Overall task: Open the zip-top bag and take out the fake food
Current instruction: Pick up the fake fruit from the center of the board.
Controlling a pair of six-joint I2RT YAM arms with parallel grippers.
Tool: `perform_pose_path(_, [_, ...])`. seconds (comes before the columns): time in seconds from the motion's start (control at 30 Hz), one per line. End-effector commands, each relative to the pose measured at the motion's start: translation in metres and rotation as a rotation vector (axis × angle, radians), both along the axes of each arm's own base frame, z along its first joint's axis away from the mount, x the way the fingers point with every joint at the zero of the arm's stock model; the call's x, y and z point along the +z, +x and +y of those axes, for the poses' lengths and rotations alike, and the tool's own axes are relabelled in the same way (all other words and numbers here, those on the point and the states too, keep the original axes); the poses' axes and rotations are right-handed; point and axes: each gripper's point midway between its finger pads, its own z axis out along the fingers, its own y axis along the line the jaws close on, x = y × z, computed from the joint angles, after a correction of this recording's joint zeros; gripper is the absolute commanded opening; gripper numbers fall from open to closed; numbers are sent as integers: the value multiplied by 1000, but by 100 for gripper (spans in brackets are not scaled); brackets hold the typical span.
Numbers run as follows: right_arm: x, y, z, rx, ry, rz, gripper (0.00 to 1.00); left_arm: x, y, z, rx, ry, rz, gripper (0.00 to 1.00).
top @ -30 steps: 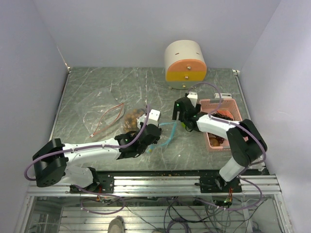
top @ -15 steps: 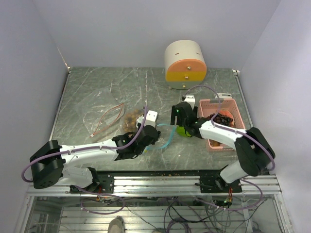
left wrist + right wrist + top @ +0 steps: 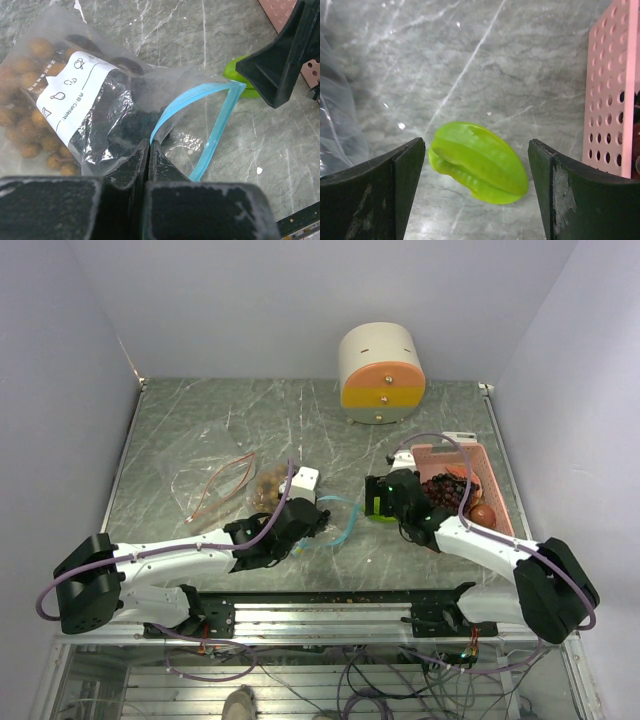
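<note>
Green piece (image 3: 479, 162), long axis diagonal

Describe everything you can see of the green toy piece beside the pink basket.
The green piece is a glossy, lime-green plastic oval with lengthwise ridges, like a star fruit. It lies on the marbled table, outside the zip-top bag at its left, with the pink basket at its right. The open right gripper straddles it, one finger each side, neither clearly touching.
</note>
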Motion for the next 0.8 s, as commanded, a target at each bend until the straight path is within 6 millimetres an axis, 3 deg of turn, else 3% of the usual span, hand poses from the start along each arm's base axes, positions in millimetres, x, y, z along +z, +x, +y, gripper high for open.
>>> perform_pose_path(0.0, [6,7,5,109,61,-27,84,2,2,4,14,2,-8,7])
perform_pose_path(0.33, [-27,-1,26,276,65,128,85,4,4,3,8,9,-12,7])
perform_pose_path(0.6, [-33,-9,28,296,76,166,84,2,4,3,6,16,-11,7])
perform_pose_path(0.7, [-41,-12,25,270,74,194,78,2,4,1,5,14,-11,7])
perform_pose_path(0.77, [-45,-12,22,249,67,206,68,1,4,1,3,14,-9,7])
